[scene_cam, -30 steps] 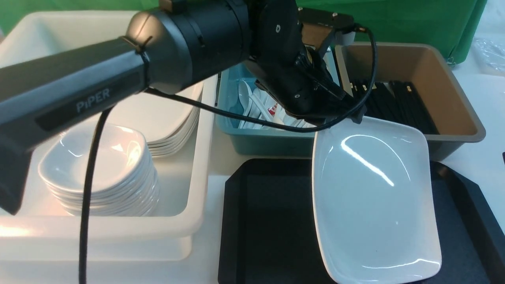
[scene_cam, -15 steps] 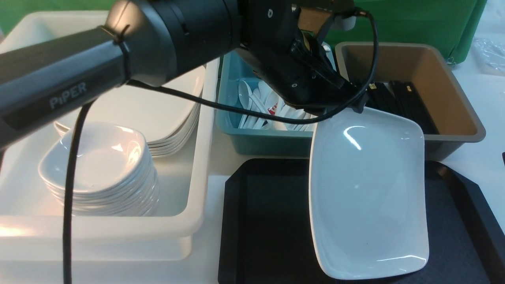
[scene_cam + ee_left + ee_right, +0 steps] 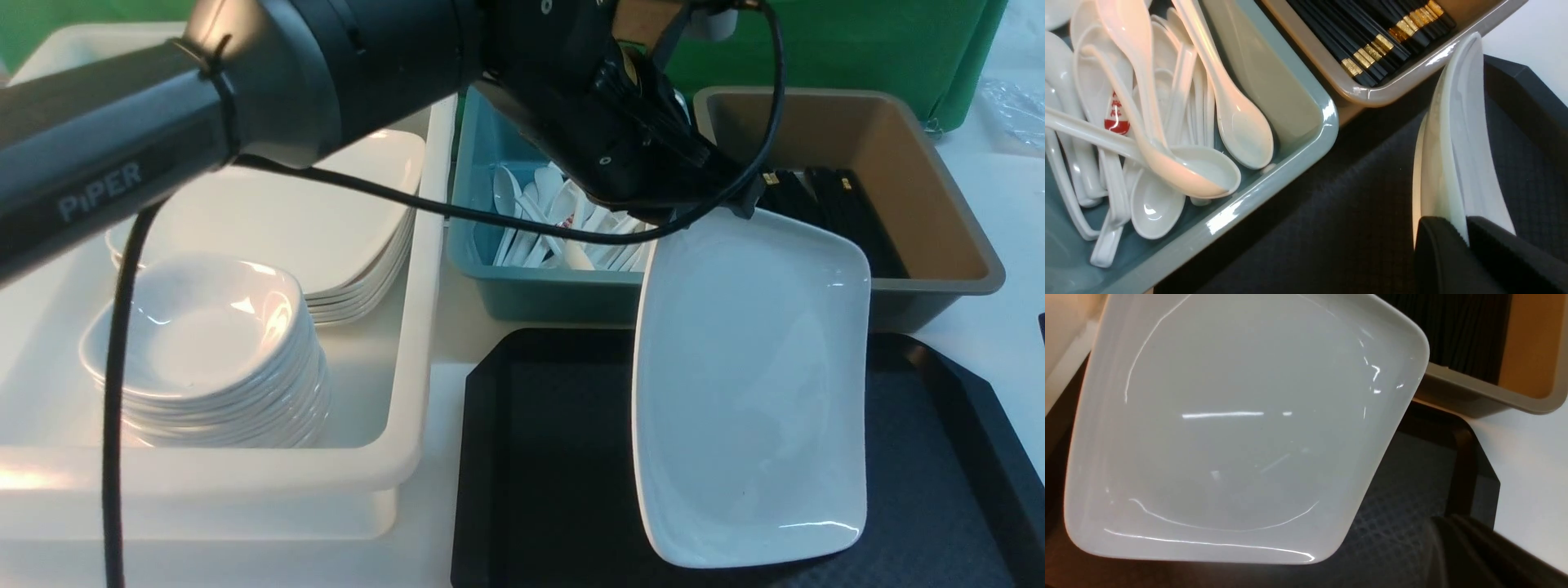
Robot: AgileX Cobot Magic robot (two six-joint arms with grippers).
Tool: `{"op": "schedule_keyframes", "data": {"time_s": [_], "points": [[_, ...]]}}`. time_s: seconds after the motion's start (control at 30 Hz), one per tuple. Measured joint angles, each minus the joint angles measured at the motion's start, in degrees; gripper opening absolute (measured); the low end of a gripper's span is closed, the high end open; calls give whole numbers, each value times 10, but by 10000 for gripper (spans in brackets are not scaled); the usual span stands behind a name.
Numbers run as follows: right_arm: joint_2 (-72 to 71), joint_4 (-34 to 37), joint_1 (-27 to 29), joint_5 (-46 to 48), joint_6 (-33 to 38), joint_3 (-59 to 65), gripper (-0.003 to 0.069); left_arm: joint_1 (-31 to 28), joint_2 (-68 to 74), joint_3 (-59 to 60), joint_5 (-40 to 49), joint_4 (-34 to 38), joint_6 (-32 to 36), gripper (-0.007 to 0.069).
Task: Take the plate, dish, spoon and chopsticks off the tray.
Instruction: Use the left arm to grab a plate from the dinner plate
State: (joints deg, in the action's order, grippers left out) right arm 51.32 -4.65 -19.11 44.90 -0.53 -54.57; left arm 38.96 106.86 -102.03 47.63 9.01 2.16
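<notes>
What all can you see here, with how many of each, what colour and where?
held plate: one, white, in the left tool, tilted above the tray
tray: one, black, on the table
stacked plates: several, white, in the white tub
stacked bowls: several, white, in the tub, nearer the camera
white tub: one, left side
spoons: many, white, in the blue bin
blue bin: one, beyond the tray
chopsticks: many, black with gold bands, in the brown bin
brown bin: one, right of the blue bin
left tool: one, black, shut on the held plate
right tool: one, black, shut
</notes>
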Motion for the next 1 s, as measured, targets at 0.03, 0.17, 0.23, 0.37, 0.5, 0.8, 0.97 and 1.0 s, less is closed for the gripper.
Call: {"op": "schedule_keyframes", "data": {"time_s": [0.03,0.17,0.23,0.37,0.5,0.8,0.97,1.0], "points": [[0,0,0,-1,0,0,37,0,-1,0,1,0,0,22],[0,0,0,-9,0,0,37,0,-7,0,7,0,2,22],[0,0,0,-10,0,0,37,0,-10,0,7,-1,3,22],[0,0,0,-10,0,0,37,0,-15,0,10,-1,7,22],[0,0,0,-10,-1,0,43,0,-21,0,11,-3,8,22],[0,2,0,-10,-1,0,55,0,-28,0,12,-5,9,24],[0,2,0,-10,-1,0,58,0,-37,0,14,-6,11,26],[0,2,0,-10,-1,0,59,0,-39,0,14,-7,11,27]]}}
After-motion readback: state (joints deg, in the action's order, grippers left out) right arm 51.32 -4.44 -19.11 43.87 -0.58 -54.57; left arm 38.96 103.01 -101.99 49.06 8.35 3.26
